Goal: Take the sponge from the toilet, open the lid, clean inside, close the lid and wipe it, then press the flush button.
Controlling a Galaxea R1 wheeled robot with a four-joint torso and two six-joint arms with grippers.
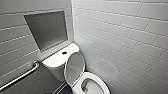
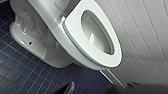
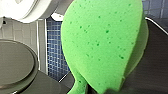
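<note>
Apparently my right gripper [image 3: 82, 88] was clamped on the narrow end of the sponge [image 3: 102, 42], held in the air near the toilet [image 1: 56, 65], whose lid [image 1: 75, 66] stood raised. Such a soft hold could slip: pressing hard inside the bowl [image 2: 96, 33] might bend the sponge and drop it in. The clamping point itself was cut off, and the sponge hid much behind it.
</note>
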